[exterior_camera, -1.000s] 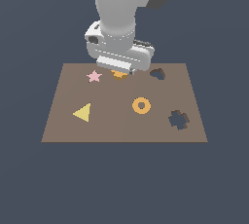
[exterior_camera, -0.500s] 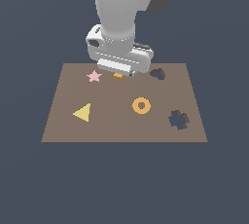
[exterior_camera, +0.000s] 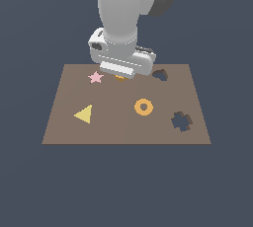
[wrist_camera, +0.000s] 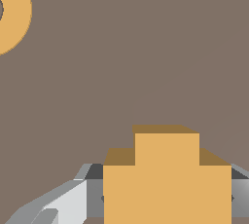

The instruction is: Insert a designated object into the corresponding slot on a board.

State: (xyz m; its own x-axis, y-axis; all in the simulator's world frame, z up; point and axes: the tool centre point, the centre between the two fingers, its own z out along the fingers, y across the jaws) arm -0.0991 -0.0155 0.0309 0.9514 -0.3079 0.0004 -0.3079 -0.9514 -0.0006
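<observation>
At the far edge of the board point(exterior_camera: 123, 127), the gripper point(exterior_camera: 120, 74) grips the orange block point(wrist_camera: 167, 179) between its fingers point(wrist_camera: 68, 203); only a sliver of the block shows beneath the arm in the exterior view. The board carries one pink star point(exterior_camera: 95, 77), one yellow triangle point(exterior_camera: 84, 114), one orange ring point(exterior_camera: 144, 107) and two dark cutouts: the notched slot point(exterior_camera: 181, 121) and a smaller one point(exterior_camera: 159, 75). No writing is visible.

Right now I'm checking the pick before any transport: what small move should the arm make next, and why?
Probably a short lift straight up. In the wrist view the orange block sits between the gripper fingers, which look closed against its sides. In the exterior view it is low over the board, at the far edge, with the cross-shaped slot off toward that view's right and nearer.
</observation>
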